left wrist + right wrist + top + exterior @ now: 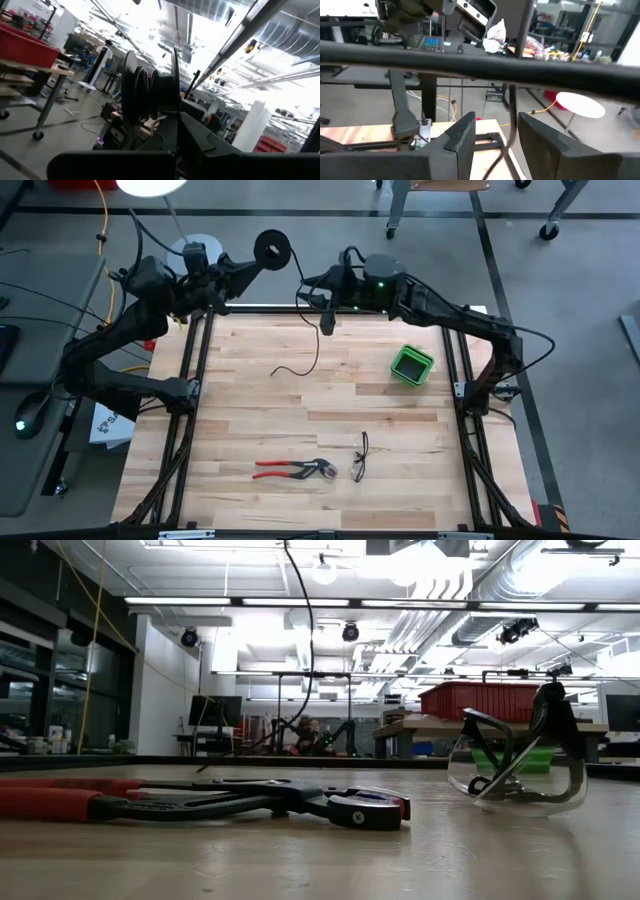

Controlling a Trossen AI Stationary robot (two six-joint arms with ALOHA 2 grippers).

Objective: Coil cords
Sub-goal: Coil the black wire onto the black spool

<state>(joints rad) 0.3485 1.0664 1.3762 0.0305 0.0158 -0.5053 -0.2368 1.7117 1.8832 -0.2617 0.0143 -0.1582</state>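
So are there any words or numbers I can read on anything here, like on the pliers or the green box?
None can be read.
Red-handled pliers: no legible marking.
Green box: no text visible.
Reel of black cord: only a pale centre mark, no letters.
Safety glasses: nothing written that shows.
White item beside the table: dark print, too small to read.

The tabletop [300, 395] is pale, smooth jointed wood. The pliers [295, 470] pair dark metal with glossy red grips; beside the pliers, the safety glasses [360, 457] are clear glossy plastic.
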